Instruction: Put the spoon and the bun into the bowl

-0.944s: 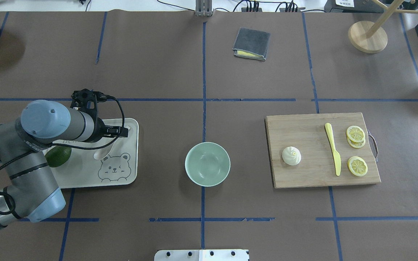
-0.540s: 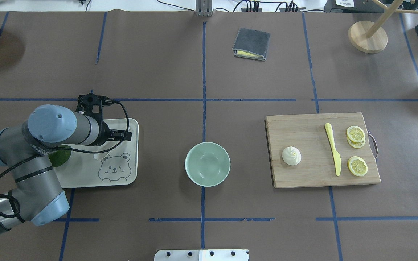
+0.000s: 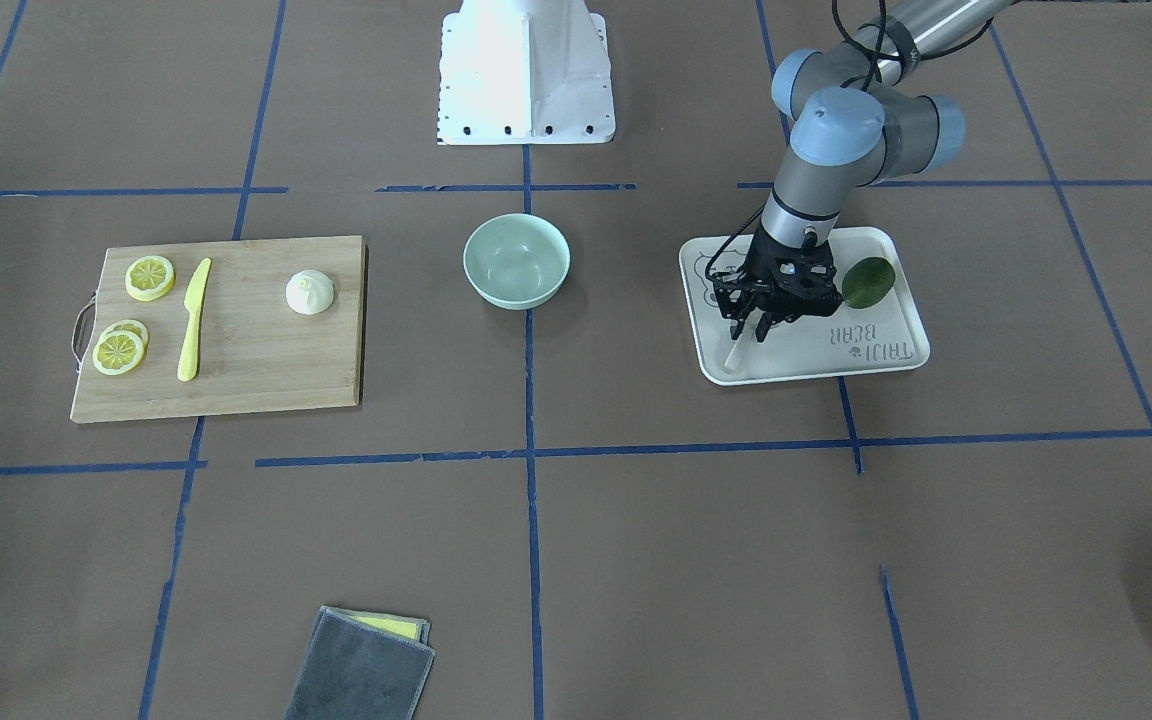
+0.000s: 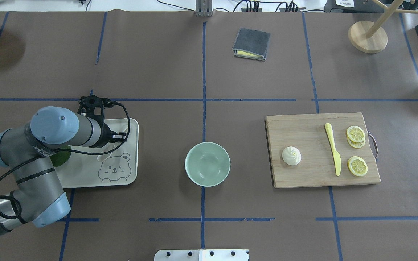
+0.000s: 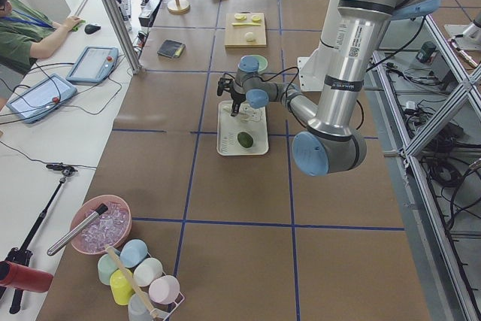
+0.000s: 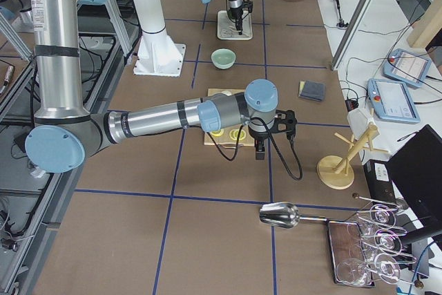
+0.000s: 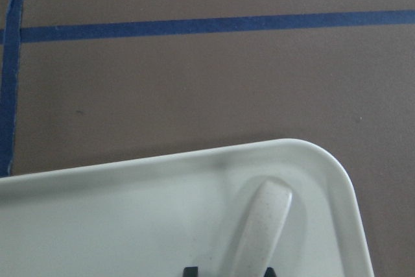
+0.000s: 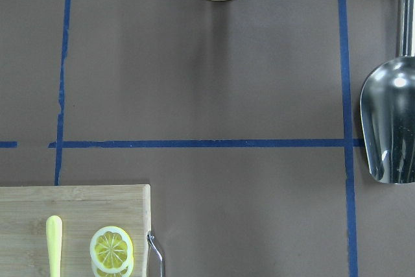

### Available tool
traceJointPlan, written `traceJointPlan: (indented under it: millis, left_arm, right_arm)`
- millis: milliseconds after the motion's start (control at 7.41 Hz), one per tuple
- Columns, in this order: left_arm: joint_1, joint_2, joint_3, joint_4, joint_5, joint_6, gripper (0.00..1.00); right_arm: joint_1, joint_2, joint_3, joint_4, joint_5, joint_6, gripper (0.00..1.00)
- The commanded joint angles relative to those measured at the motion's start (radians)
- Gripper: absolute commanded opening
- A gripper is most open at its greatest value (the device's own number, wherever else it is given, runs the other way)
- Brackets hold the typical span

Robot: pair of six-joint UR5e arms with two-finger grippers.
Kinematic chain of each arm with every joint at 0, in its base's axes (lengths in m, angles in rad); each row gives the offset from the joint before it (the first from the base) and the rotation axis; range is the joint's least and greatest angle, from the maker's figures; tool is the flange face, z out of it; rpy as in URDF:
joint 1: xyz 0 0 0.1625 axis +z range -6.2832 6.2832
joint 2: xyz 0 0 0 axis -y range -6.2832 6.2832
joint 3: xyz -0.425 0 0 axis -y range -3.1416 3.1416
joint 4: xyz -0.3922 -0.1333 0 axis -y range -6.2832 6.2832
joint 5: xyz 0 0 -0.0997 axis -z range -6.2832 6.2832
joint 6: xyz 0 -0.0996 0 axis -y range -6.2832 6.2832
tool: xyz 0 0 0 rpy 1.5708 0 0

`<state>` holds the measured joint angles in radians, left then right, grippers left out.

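Left claw (image 3: 751,332) is down over the white bear-print tray (image 3: 816,355), pointing at the desk (image 3: 636,550). In the left wrist view the two black fingertips (image 7: 190,270) stand apart, one on each side of the off-white spoon (image 7: 259,225). A gap shows on one side of the handle, so there is no clamp on it. The spoon lies flat on the tray directly under the claw. Its handle end reaches toward the tray's rounded corner on the operators' side.

Dark green avocado (image 3: 868,282) is on the same tray, just beside the claw on the robot's left.

Mint-green bowl (image 3: 516,290) stands upright on the desk well to the robot's right of the left claw, with nothing in it. The white pleated bun (image 3: 309,292) is farther out the same way, past the bowl. It sits on the wooden cutting board (image 3: 256,370) near the edge facing the bowl. Beyond the bun on that board are the yellow plastic knife (image 3: 192,320) and the lemon slices (image 3: 150,277).

Right claw (image 6: 260,151) shows only in the right side view, above the desk just off the board's handle end. Cannot tell whether it is apart or together. Its wrist view shows the board's corner below and a metal scoop (image 8: 392,128) off to one side.
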<state>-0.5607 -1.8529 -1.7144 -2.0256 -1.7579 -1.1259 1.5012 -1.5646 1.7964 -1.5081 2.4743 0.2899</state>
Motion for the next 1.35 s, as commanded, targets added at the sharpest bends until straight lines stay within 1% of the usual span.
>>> traceJointPlan:
  millis: [0,135,405,540,675,810,944,1079,1214]
  left_arm:
    - [0.001,0.003,-0.005,0.011,0.0,0.0,0.0]
    - [0.001,0.0,-0.014,0.033,0.0,-0.002,0.0]
    - [-0.005,0.001,-0.028,0.036,0.0,-0.002,0.0]
    - [-0.01,0.003,-0.062,0.077,0.0,0.002,0.0]
    - [-0.011,0.001,-0.12,0.158,0.0,0.009,0.0]
    - [-0.033,0.0,-0.161,0.209,0.0,0.012,0.0]
    - [-0.077,-0.008,-0.177,0.212,-0.008,0.009,0.0]
    - [-0.103,-0.032,-0.182,0.214,-0.011,-0.007,0.0]
    - [-0.1,-0.066,-0.18,0.214,-0.011,-0.1,0.0]
  right_arm:
    - [-0.001,0.0,0.0,-0.001,0.001,0.0,1.0]
    - [-0.001,0.002,0.0,0.0,0.002,0.0,1.0]
    - [-0.004,0.014,0.0,-0.001,0.005,0.002,1.0]
    - [-0.012,0.023,0.0,-0.001,0.005,0.026,1.0]
    - [-0.036,0.05,0.0,0.0,0.006,0.097,1.0]
    - [-0.074,0.07,0.001,0.005,0.006,0.167,1.0]
    - [-0.131,0.086,0.001,0.052,0.003,0.213,1.0]
    - [-0.203,0.09,0.001,0.156,-0.021,0.333,1.0]
    - [-0.301,0.101,0.005,0.264,-0.103,0.497,1.0]
